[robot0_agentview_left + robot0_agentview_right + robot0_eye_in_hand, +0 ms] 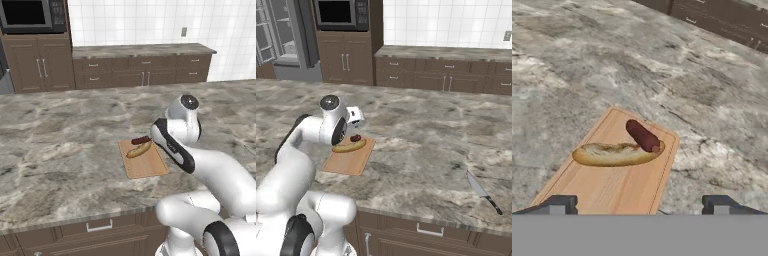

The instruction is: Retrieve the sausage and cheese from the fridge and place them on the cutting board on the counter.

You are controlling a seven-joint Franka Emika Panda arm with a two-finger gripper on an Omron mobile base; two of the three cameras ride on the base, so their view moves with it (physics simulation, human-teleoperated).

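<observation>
So the sausage (643, 135) is sitting on the cutting board (607, 187), up near the far end of it, lying at an angle. Right against it there's a long tan bread roll (616, 154), kind of hot-dog-bun shaped, and the sausage's nearer end touches the roll's end. From the left base view the same pair shows up: sausage (141, 139) at the back edge of the board (146, 166), roll (138, 150) just in front of it.

The board lies flat on the marbled counter (421, 135), close to the edge nearest the robot. Off to the right on that same counter, well apart from the board, there's a kitchen knife (483, 192) with a dark handle.

The gripper (641, 204) hangs above the near end of the board with its two dark fingertips spread wide apart, nothing between them. The arm itself is bent over the board and blocks part of it in the right base view.

Back left in the right base view you can see the grey fridge (286, 37) with a door swung open, and a microwave (341, 14) set into the brown cabinets next to it. Can't spot where the cheese is.
</observation>
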